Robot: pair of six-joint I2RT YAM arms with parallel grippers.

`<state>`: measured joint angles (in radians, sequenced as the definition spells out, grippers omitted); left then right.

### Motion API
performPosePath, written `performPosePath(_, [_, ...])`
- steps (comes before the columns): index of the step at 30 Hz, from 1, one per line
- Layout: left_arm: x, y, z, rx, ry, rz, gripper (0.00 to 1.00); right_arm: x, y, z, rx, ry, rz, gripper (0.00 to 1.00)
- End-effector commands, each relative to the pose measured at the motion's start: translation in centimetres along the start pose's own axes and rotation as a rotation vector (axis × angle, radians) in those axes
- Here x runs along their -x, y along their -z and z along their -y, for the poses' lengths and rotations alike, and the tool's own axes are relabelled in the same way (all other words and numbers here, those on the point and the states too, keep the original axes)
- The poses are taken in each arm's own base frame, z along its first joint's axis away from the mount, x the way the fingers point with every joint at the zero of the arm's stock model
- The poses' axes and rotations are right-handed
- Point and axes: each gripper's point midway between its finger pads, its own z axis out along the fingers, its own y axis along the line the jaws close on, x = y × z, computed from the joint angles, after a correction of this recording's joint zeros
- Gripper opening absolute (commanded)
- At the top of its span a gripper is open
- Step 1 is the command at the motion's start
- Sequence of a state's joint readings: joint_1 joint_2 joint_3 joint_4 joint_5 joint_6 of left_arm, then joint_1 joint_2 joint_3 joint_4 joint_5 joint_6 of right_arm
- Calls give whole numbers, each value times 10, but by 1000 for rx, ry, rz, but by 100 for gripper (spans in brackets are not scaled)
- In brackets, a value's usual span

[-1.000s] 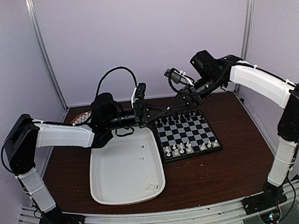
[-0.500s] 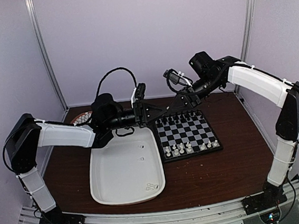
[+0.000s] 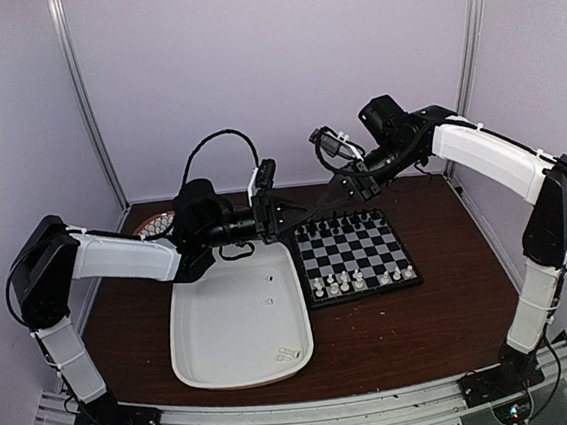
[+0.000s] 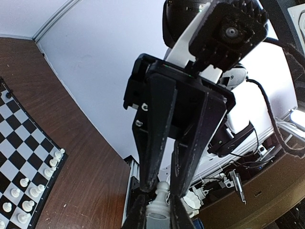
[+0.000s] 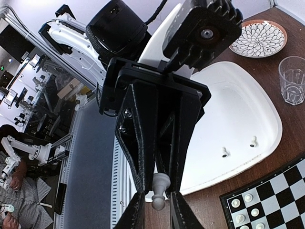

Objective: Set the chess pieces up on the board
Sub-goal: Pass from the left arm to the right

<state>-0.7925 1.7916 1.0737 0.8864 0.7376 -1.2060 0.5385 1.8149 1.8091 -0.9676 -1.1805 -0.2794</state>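
The brown table (image 3: pixel 425 329) carries the board (image 3: pixel 367 246), white tray (image 3: pixel 226 349), patterned plate (image 3: pixel 152 224) and glass (image 5: pixel 292 80).

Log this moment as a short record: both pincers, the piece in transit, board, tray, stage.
left pincer: shut on a white pawn, in the air near the board's far left corner
right pincer: tip to tip with the left one, fingers either side of the same pawn; grip unclear
board: black men along the far edge, some white men on the near rows
tray: a few white pieces lying in it
stage: handover between arms; pawn not yet placed
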Motion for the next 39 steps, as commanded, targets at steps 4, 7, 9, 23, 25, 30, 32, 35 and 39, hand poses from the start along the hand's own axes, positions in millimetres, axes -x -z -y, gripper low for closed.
performPosePath(4, [1, 1, 3, -30, -20, 10, 12, 9, 1, 0, 22, 4, 30, 21])
performPosePath(7, [1, 1, 3, -29, -20, 11, 12, 7, 1, 0, 18, 3, 26, 21])
performPosePath(9, [1, 2, 3, -27, -19, 13, 12, 5, 0, 1, 14, 7, 19, 21])
performPosePath(23, [0, 2, -5, 4, -13, 17, 21, -2, 1, 3, -16, 7, -9, 3])
performPosePath(25, [-1, 3, -8, 19, -12, 18, 28, -3, 1, 4, -24, 7, -13, 3])
performPosePath(30, [-2, 6, -8, 50, -34, 15, 44, -1, 9, 11, -71, 9, -17, 3])
performPosePath(32, [-3, 9, -12, 81, -37, 12, 46, -1, 15, 18, -109, 13, -27, 2])
performPosePath(35, [-10, 16, -33, 204, -3, -16, 49, -3, 26, 32, -186, 14, -63, 2])
performPosePath(39, [-20, 33, -49, 321, -2, -40, 49, -26, 42, 59, -340, 8, -194, 2])
